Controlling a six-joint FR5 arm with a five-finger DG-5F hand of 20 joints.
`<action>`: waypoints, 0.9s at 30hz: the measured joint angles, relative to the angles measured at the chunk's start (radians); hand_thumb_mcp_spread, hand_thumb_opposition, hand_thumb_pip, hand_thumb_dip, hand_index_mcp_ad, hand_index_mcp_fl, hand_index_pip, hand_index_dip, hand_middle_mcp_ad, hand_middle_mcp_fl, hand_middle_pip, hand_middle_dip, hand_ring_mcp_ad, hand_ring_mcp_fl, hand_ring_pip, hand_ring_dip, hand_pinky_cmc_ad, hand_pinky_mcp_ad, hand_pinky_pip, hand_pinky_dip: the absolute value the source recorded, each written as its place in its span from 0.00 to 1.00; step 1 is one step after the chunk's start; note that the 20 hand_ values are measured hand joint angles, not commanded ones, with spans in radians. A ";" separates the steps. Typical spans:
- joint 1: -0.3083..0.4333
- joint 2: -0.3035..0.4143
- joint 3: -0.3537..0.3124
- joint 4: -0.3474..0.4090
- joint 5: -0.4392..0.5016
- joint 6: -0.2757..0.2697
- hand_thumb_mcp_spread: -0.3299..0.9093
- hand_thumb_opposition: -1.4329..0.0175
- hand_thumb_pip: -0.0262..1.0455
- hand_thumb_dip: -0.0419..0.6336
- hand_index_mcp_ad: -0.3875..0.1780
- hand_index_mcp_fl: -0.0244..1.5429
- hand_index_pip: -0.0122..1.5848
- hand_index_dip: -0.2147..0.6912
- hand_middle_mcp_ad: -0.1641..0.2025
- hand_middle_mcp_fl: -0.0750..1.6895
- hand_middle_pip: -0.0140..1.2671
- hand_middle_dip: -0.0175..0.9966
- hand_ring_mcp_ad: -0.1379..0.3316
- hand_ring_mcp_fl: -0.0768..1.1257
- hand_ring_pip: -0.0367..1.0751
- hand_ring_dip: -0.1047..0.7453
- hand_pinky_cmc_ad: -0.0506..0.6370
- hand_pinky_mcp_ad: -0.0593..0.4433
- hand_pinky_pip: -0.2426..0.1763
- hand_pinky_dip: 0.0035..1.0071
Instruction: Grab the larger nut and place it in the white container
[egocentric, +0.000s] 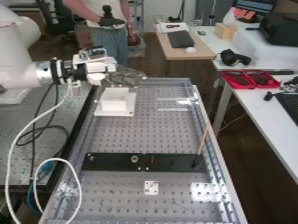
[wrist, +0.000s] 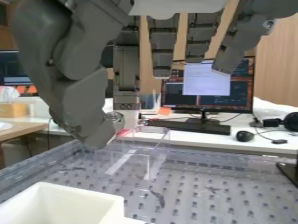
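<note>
Near the white container (egocentric: 115, 101) on the bench (egocentric: 110, 134), the robot hand (wrist: 76, 97) is clamped on a metal nut (wrist: 116, 119), which could fall outside the rim if released before reaching the opening.

The larger nut (wrist: 116, 119), a round, metallic, ring-shaped part, is pinched between the thumb and a finger of the hand (egocentric: 126, 76), raised above the bench (egocentric: 120, 135) near the white container; its exact tilt is unclear. The white container (egocentric: 115, 103) is box-shaped, open-topped and upright, on a flat white base (egocentric: 126, 113) on the bench's perforated surface.
</note>
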 joint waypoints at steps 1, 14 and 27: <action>0.002 -0.004 0.001 0.006 -0.006 0.000 0.54 0.35 0.69 0.51 0.56 0.19 0.96 0.27 0.65 0.12 0.12 0.21 0.61 0.06 0.13 0.22 0.53 0.55 0.36 0.40; 0.038 -0.061 0.002 0.076 -0.099 0.010 0.54 0.35 0.69 0.51 0.56 0.20 0.96 0.24 0.65 0.12 0.11 0.20 0.61 0.06 0.13 0.22 0.53 0.55 0.36 0.40; 0.064 -0.101 -0.029 0.112 -0.071 0.024 0.54 0.35 0.70 0.51 0.56 0.20 0.96 0.23 0.66 0.12 0.11 0.18 0.61 0.07 0.14 0.22 0.53 0.55 0.37 0.45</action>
